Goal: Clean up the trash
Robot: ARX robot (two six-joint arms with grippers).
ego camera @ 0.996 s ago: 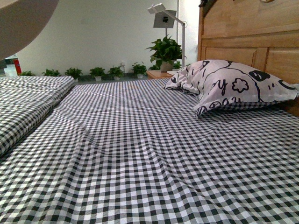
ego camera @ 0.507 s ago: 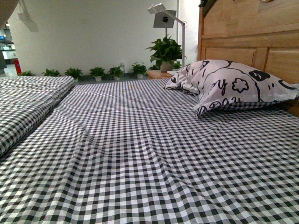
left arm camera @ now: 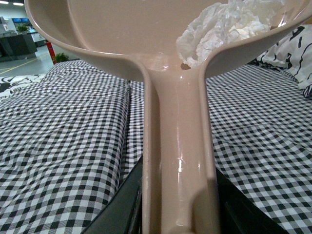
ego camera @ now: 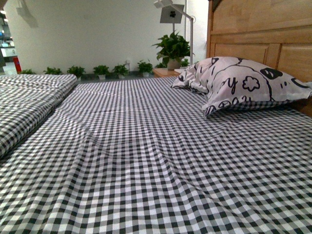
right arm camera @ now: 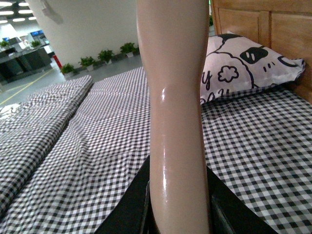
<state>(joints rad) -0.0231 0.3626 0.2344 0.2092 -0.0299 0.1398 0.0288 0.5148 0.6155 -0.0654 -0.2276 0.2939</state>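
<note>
Pinkish plastic fills both wrist views. My left gripper (left arm camera: 176, 214) is clamped on the handle of the dustpan (left arm camera: 146, 29), which is raised above the checked bedsheet (left arm camera: 63, 146). The trash (left arm camera: 224, 27), a crumpled white tissue wad, lies inside the pan against its wall near the handle root. My right gripper (right arm camera: 178, 214) grips a second pinkish handle (right arm camera: 175, 97); its working end is out of view. Front view shows no trash on the sheet, only the pillow (ego camera: 243, 83). I judge collection done; the next move calls for carrying the pan level to a bin, none visible.
</note>
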